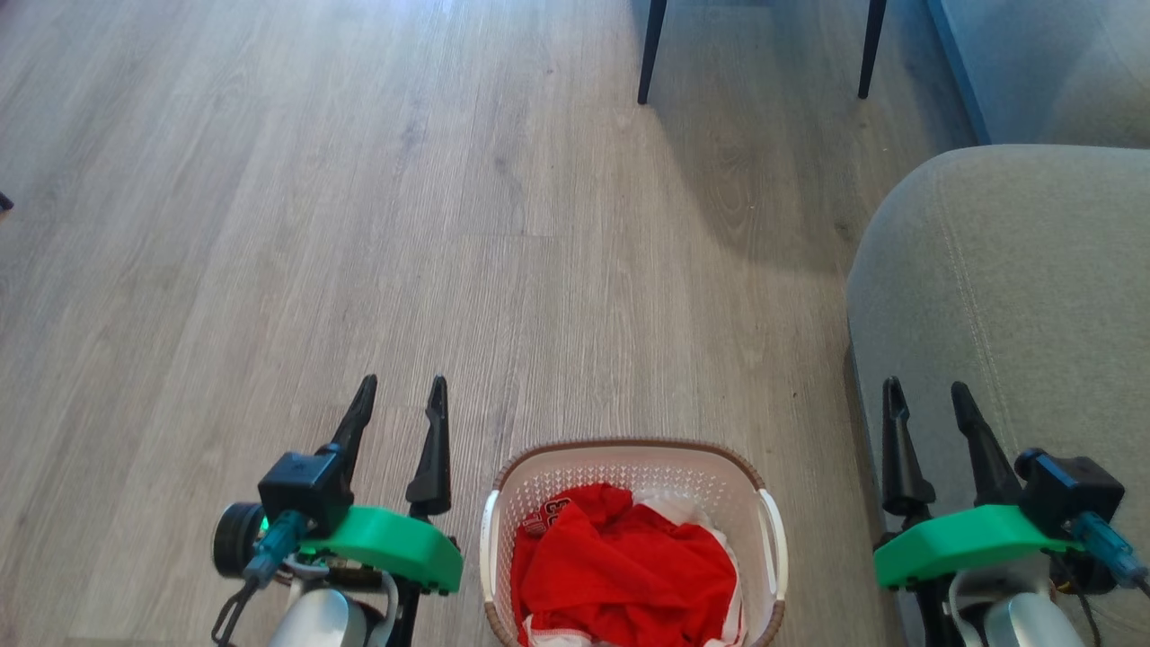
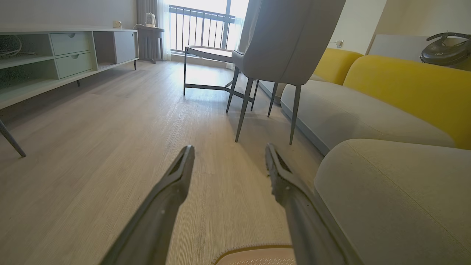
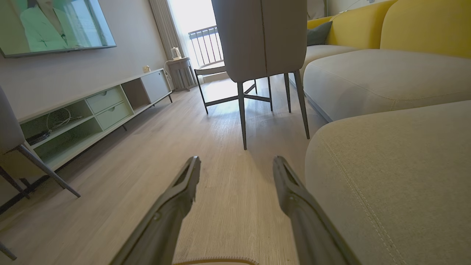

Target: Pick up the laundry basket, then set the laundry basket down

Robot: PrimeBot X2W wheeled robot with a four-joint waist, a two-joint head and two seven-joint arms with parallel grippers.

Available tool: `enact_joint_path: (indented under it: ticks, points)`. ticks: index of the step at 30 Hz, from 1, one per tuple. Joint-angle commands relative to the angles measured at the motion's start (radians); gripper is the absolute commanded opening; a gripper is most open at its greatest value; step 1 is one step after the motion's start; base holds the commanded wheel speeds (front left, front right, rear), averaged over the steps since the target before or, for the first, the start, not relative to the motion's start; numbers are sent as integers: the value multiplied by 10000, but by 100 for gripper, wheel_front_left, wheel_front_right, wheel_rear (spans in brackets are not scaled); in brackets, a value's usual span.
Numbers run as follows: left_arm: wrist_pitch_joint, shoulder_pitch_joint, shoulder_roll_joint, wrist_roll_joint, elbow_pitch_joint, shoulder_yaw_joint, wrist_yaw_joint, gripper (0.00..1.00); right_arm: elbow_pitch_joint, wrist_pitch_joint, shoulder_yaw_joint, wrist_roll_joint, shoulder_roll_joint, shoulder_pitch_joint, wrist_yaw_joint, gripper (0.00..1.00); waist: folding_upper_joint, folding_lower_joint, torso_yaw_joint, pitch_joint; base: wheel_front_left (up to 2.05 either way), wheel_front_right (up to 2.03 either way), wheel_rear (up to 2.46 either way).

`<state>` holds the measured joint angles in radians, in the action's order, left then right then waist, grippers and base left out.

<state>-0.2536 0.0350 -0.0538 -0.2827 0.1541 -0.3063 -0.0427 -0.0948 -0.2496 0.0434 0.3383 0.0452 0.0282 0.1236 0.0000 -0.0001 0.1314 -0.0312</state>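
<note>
Both grippers open and empty — laundry basket point(image 1: 629, 469) between them.
Its left side lies just beside the left gripper point(image 1: 402, 386); the right gripper point(image 1: 925, 388) stands further off.

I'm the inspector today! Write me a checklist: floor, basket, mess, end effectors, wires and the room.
Surface: grey wood-look plank floor.
Job's things: small pinkish-beige perforated plastic laundry basket with brown rim, on the floor between the arms, holding red and white clothes.
Clutter: nothing seen.
End effectors: left end effector open, empty; right end effector open, empty, beside the grey fabric sofa cushion.
Cables: dark cable at left wrist; loose cords in pale green TV cabinet.
Surroundings: grey chair on thin dark legs, yellow sofa backs.
</note>
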Motion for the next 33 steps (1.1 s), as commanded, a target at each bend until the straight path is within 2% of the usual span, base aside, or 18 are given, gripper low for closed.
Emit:
enact_joint_path:
  ticks: [1, 11, 12, 16, 33]
  points:
    - [-82, 329, 35, 42, -321, 366, 46, 100, 301, -122, 260, 30, 51, -339, 71, 100, 0, 1, 9, -2, 0, 0, 0]
    - [-82, 338, 35, -179, -316, 346, -7, 100, 198, -122, 276, 141, 51, -357, 71, 100, 0, 1, 46, -28, 0, 0, 0]
    - [0, 0, 0, -160, -1, -7, -5, 0, -90, 0, 25, 62, 0, 0, 0, 0, 0, 1, 46, -28, 0, 0, 0]
    - [42, -267, -6, -231, 503, -57, 0, 0, -626, 32, 69, 105, -27, 132, 0, 0, 0, 1, 44, -25, 0, 0, 0]
    - [421, -136, -110, -2138, 562, 379, 232, 0, -742, 452, -64, 1904, 52, -67, 10, 0, 0, 1, -143, 25, 0, 0, 0]
